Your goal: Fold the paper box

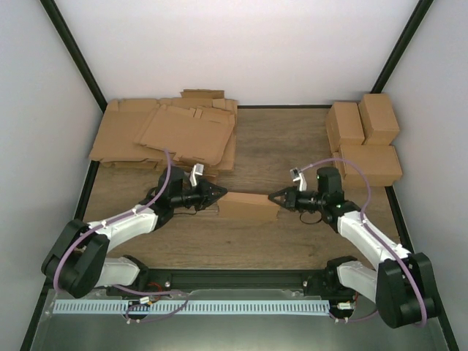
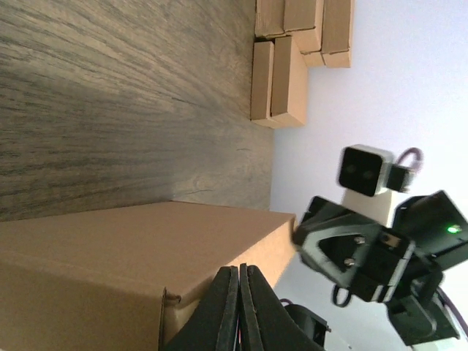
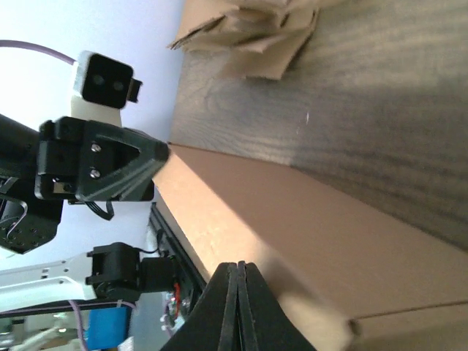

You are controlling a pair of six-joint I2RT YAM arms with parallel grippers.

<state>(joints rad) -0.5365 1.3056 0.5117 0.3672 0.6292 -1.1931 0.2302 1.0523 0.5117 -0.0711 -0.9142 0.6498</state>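
The paper box is a small oblong brown cardboard box lying on the wooden table between my two arms. My left gripper is shut, with its tips at the box's left end. My right gripper is shut, with its tips at the box's right end. In the left wrist view the shut tips rest against the box's side near a corner, and the right gripper shows beyond its far end. In the right wrist view the shut tips lie against the box, with the left gripper at the far end.
A pile of wide flat notched cardboard sheets lies at the back left, and it also shows in the right wrist view. Several folded boxes stand at the back right. A metal rail runs along the near edge.
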